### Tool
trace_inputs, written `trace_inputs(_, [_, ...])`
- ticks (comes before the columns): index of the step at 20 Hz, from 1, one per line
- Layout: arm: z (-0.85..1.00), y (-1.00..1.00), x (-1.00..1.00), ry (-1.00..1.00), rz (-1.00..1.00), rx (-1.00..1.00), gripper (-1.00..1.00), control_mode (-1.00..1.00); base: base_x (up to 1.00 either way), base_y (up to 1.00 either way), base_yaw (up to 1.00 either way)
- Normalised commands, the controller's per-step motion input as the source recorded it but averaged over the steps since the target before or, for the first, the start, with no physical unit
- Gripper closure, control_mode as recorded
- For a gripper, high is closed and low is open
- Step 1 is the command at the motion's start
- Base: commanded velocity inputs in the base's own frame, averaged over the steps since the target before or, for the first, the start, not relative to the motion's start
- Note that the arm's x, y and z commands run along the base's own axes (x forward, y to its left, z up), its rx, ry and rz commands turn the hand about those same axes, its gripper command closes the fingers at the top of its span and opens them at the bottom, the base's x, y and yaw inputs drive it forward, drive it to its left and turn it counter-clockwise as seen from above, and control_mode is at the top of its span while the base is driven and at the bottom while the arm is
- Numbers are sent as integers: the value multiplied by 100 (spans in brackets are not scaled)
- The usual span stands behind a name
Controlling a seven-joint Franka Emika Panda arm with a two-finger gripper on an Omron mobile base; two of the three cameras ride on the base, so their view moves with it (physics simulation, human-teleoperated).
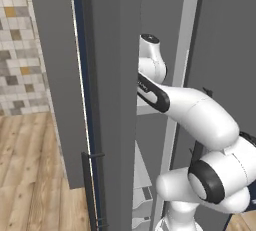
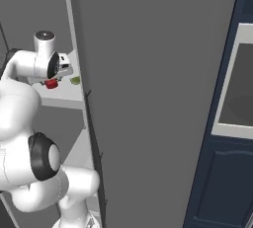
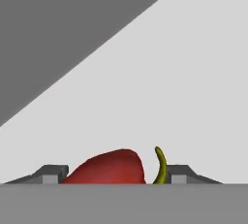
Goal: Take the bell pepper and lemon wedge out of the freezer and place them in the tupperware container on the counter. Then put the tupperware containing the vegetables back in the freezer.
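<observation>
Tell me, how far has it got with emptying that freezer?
Barely started. The dark grey freezer stands open. The gripper straddles the glossy red bell pepper on its white shelf, not yet lifted. The small green lemon wedge waits beside it. Boxing and returning both remain.

No writing, label, brand, number or sign can be read anywhere; the freezer (image 1: 110, 100) walls and the tiled wall (image 1: 20, 45) carry no lettering
</observation>
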Motion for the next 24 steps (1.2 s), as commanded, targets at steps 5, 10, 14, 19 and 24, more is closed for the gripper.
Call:
trace_inputs(5, [43,-16,-69,-21,0,4,100,-100,0,0,0])
trace_inputs(10, [70,-4,-97,-19,-3,0,100,-100,0,0,0])
trace_inputs(14, [55,-35,-100,-3,-14,0,100,-100,0,0,0])
trace_inputs(19, [32,-63,-100,3,-22,0,100,-100,0,0,0])
trace_inputs(24, [14,-63,-67,5,-31,0,100,-100,0,0,0])
